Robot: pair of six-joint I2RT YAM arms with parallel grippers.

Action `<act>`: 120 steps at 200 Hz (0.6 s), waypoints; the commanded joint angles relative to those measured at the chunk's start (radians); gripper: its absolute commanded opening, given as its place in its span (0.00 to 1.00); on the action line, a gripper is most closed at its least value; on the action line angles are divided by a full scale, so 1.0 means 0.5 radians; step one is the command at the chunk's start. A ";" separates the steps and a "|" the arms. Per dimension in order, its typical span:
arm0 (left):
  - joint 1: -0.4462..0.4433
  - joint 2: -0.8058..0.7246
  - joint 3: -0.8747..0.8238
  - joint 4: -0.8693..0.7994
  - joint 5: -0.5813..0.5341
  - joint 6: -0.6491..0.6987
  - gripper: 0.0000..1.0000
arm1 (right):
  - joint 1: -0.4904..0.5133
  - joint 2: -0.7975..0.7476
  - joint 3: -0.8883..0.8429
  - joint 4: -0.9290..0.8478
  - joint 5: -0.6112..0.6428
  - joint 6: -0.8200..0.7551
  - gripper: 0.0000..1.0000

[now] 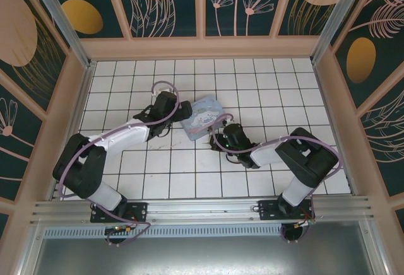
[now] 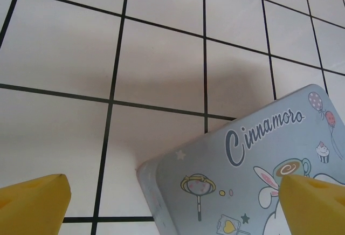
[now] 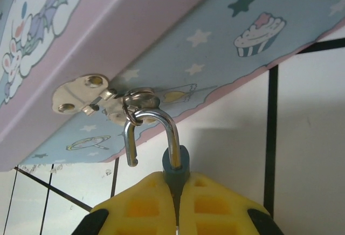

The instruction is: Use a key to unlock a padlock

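Note:
My right gripper [image 3: 176, 184] is shut on the dark blue-grey body of the padlock [image 3: 176, 165], which pokes out between the yellow fingers. Its metal shackle [image 3: 161, 119] is hooked through the ring of the hasp [image 3: 81, 92] on the pale blue cartoon tin [image 3: 215, 35]. One shackle end hangs free, out of the body. In the top view the right gripper [image 1: 218, 139] sits at the tin's [image 1: 202, 117] near side. My left gripper [image 1: 173, 108] hovers open at the tin's left end, its yellow fingertips [image 2: 32, 205] spread wide over the tin's corner [image 2: 242, 181]. The key is out of view.
The floor is white tiles with dark grout lines [image 1: 189, 161], walled by beige-framed dark panels [image 1: 202, 48] at the back and sides. An aluminium rail [image 1: 202, 209] runs along the near edge by the arm bases.

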 commanded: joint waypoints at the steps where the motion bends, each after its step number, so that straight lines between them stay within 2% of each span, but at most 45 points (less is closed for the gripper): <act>1: -0.037 0.058 -0.041 -0.033 0.025 0.036 0.99 | 0.012 -0.059 -0.039 0.027 0.054 0.078 0.00; 54: -0.193 0.154 -0.073 -0.067 -0.097 0.021 0.99 | 0.012 -0.080 -0.103 0.105 0.067 0.173 0.00; 120: -0.247 0.242 -0.116 -0.095 -0.208 0.011 0.98 | 0.012 -0.083 -0.221 0.291 0.110 0.426 0.00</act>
